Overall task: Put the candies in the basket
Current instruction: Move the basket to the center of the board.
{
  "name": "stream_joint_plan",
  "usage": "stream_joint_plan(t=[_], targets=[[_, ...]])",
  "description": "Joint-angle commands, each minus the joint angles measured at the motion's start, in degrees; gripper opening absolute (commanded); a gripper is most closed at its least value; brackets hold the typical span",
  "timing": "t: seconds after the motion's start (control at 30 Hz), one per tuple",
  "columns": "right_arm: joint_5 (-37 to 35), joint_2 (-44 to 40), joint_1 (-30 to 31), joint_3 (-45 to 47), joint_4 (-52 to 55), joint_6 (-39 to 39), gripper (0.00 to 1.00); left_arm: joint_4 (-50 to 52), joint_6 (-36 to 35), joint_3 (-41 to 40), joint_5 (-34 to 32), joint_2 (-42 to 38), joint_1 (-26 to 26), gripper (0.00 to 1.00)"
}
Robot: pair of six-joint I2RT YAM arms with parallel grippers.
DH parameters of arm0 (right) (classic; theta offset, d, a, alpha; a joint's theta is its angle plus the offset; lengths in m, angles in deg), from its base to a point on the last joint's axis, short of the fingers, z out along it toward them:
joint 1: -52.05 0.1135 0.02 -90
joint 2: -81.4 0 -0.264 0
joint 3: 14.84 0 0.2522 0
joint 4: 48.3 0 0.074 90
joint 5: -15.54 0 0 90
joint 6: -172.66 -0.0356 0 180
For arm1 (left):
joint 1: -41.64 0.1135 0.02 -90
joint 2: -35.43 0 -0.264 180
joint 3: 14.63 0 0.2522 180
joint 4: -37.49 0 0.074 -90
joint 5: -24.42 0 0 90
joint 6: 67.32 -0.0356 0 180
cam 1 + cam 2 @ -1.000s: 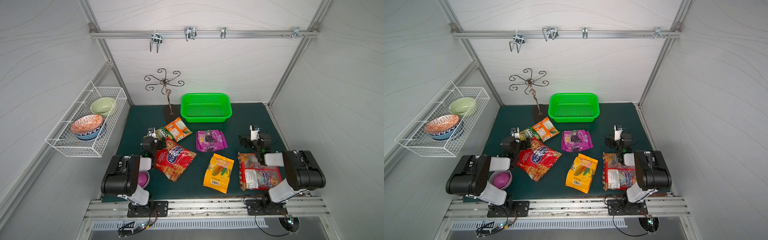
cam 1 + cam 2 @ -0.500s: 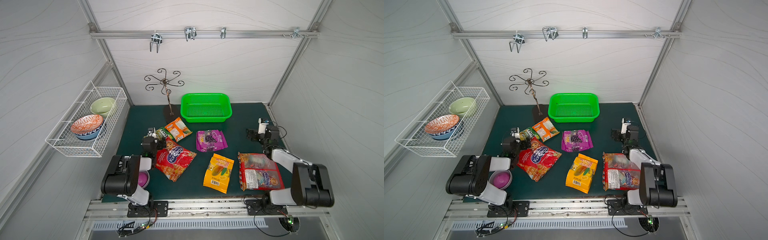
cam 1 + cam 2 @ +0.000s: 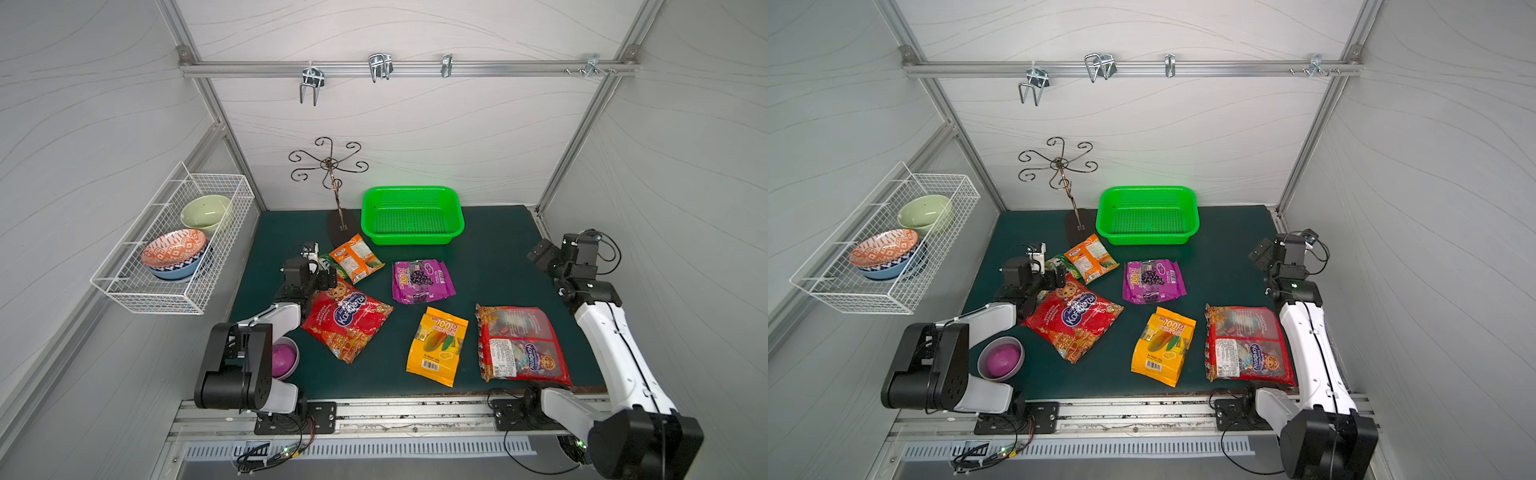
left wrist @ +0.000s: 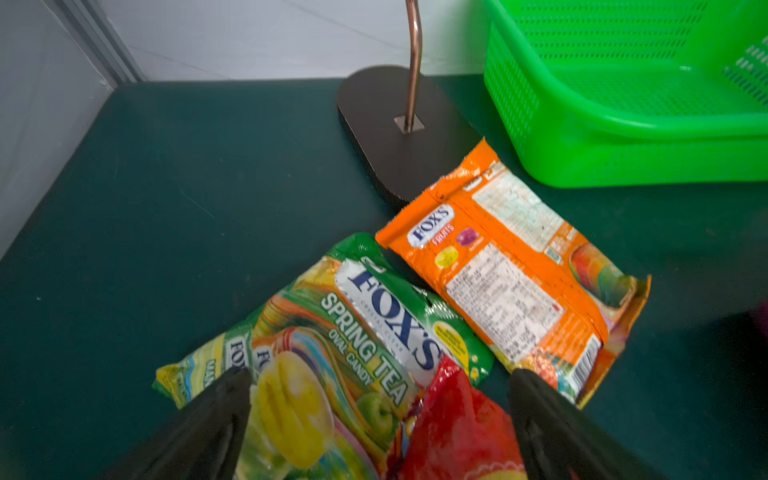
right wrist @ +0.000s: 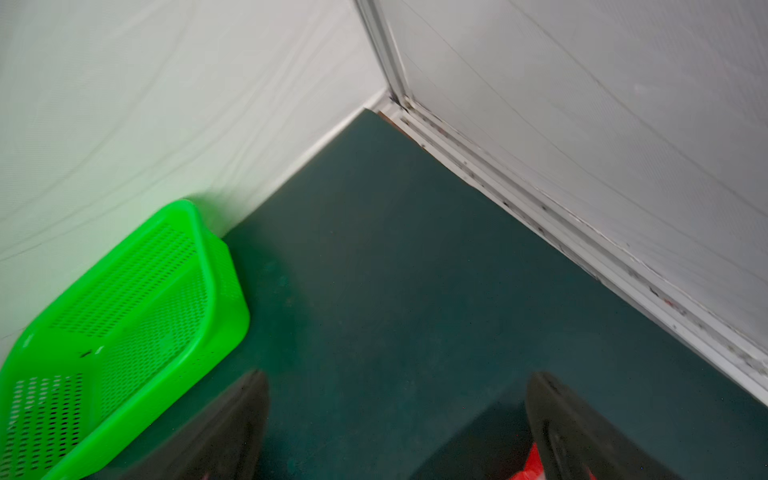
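**Top views.** In both top views the bright green mesh basket (image 3: 409,237) sits empty at the back of the dark green mat (image 3: 498,249), against the rear wall. All six candy bags lie on the mat in front of it, none inside:
- a small orange bag (image 3: 356,258) nearest the basket
- a small green-yellow bag (image 3: 330,264) touching the orange one
- a large red bag (image 3: 347,318) on the left
- a purple grape bag (image 3: 422,280) in the middle
- a yellow mango bag (image 3: 438,345) in the middle
- a second large red bag (image 3: 519,345) on the right

The left gripper (image 3: 328,277) hangs low where the green-yellow bag and the left red bag meet. The right gripper (image 3: 545,261) is raised beside the right wall, apart from every bag.

**Left wrist view.** The left gripper's two black fingers (image 4: 216,415) are spread wide and hold nothing. Between them lies the green-yellow bag, labelled Fox's Spring Tea, with a corner of the red bag overlapping it. The orange bag, labelled Fox's Fruits, lies just beside them. One end of it rests against the dark base of a metal hook stand (image 4: 395,133). The basket is near, behind it.

**Right wrist view.** The right gripper's fingers are also spread wide and empty over bare mat. The basket is off to one side, and a sliver of red bag shows at the picture's edge.

**Step in hand.** This looks like the first pick, since nothing has been delivered yet. The left gripper likely needs to lower and close on one bag only, avoiding the overlap. It would then carry that bag over the basket's rim.
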Motion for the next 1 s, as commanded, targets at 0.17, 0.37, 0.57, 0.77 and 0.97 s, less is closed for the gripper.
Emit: stream_joint_plan(t=[0.17, 0.37, 0.57, 0.77, 0.97], targets=[[8.5, 12.13, 10.97, -7.29, 0.18, 3.87, 0.99, 40.95, -14.17, 21.03, 15.74, -2.56, 0.71, 0.99], [12.34, 23.32, 19.42, -17.21, 0.67, 7.29, 0.99, 61.47, -20.42, 27.16, 21.22, -6.78, 0.69, 0.99], [12.55, 36.82, 21.27, -29.27, 3.95, 5.06, 0.99, 75.5, -17.56, 32.25, 19.25, -8.01, 0.71, 0.99], [9.3, 52.52, 22.17, -46.57, 14.69, -1.5, 0.99, 74.09, -16.71, 28.58, 15.05, -12.22, 0.73, 0.99], [2.52, 69.5, 21.56, -67.12, 28.45, -5.86, 0.96, 77.23, -18.09, 29.54, 15.83, -10.64, 0.76, 0.99]])
